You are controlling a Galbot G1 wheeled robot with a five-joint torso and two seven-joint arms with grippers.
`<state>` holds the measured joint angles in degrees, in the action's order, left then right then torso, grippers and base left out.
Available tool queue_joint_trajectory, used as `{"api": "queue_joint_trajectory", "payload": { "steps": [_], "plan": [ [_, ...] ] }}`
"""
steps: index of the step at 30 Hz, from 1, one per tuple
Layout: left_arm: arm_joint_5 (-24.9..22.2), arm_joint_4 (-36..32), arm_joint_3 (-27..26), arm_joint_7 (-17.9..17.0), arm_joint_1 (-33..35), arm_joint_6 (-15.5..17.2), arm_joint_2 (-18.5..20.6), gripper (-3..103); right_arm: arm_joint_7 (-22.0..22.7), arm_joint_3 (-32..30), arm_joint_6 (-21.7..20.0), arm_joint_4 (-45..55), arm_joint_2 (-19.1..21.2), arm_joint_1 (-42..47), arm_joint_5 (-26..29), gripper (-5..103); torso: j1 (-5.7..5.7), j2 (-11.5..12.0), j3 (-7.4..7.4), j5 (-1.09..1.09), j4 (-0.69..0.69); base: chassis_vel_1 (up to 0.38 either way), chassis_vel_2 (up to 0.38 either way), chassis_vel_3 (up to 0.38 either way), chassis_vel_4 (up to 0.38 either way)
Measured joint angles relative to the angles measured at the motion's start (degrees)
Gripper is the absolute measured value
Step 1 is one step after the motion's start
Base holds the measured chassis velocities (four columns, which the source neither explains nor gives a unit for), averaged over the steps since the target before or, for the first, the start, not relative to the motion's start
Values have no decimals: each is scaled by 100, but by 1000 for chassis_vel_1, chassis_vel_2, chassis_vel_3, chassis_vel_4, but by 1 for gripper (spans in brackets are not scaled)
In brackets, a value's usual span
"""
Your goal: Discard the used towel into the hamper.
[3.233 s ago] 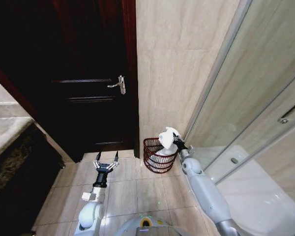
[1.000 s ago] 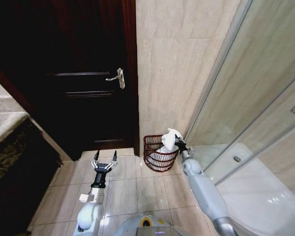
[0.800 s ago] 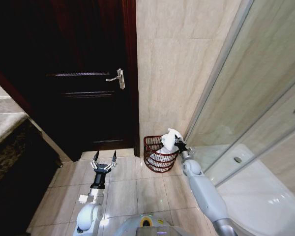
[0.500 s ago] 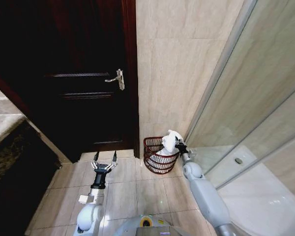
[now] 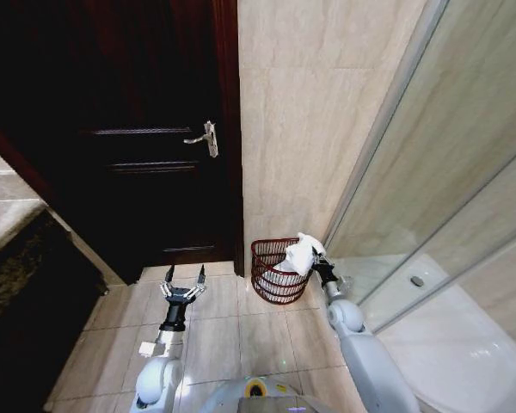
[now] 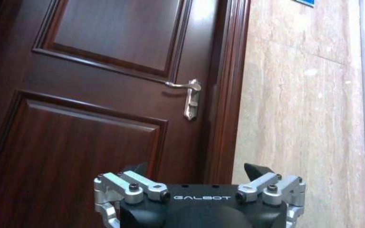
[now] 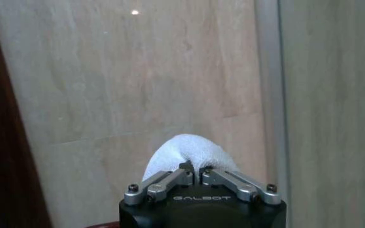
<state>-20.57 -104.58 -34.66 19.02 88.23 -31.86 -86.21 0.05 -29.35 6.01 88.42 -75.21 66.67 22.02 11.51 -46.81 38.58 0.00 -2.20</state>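
Observation:
A reddish-brown wire hamper (image 5: 273, 277) stands on the tiled floor against the beige wall, just right of the dark door. My right gripper (image 5: 314, 259) hangs over the hamper's right rim, shut on a white towel (image 5: 300, 253) that bunches up above the basket. In the right wrist view the towel (image 7: 189, 152) bulges out past the closed fingers (image 7: 224, 179), facing the wall. More white cloth lies inside the hamper. My left gripper (image 5: 183, 277) is held low over the floor tiles left of the hamper, fingers spread open and empty, pointing at the door.
A dark wooden door (image 5: 146, 155) with a silver lever handle (image 5: 205, 138) fills the left; the handle (image 6: 189, 95) faces the left wrist camera. A glass shower screen (image 5: 430, 181) and white shower tray run along the right. A dark stone counter (image 5: 9, 258) sits at far left.
The right gripper and towel have shifted slightly right and down over the hamper's right rim. The head view has drifted a little. The left arm stays as it was.

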Motion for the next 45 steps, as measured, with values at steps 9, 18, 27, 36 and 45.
{"api": "queue_joint_trajectory", "payload": {
  "steps": [9, 18, 27, 36, 45],
  "plan": [
    [-95, -11, -27, 1, 17, -32, 28, 100, -26, -73, -394, -127, 84, -102, -27, 3, 1, -2, 1, 1, 1, 0, 0, 0, 0],
    [-187, -14, -84, -1, 69, -74, 93, 100, -84, 304, -1462, -30, 287, -599, 593, 3, 2, -2, 2, -1, -1, 0, 0, 0, 0],
    [-26, 58, -69, 0, 43, -65, -24, 100, -69, 836, -1612, -662, 250, -1321, 1297, 3, 2, -3, 2, 0, 0, 0, 0, 0, 0],
    [174, 33, -52, -6, 20, 3, -123, 100, -125, 893, -2083, -1233, 145, -1587, 1089, 3, 2, -3, 2, 0, 0, 0, 0, 0, 0],
    [234, 32, -17, -17, -6, 26, -142, 100, 240, 793, -2885, -957, 178, -1594, 1537, 41, 2, -4, 2, 0, 0, 0, 0, 0, 0]
  ]
}}
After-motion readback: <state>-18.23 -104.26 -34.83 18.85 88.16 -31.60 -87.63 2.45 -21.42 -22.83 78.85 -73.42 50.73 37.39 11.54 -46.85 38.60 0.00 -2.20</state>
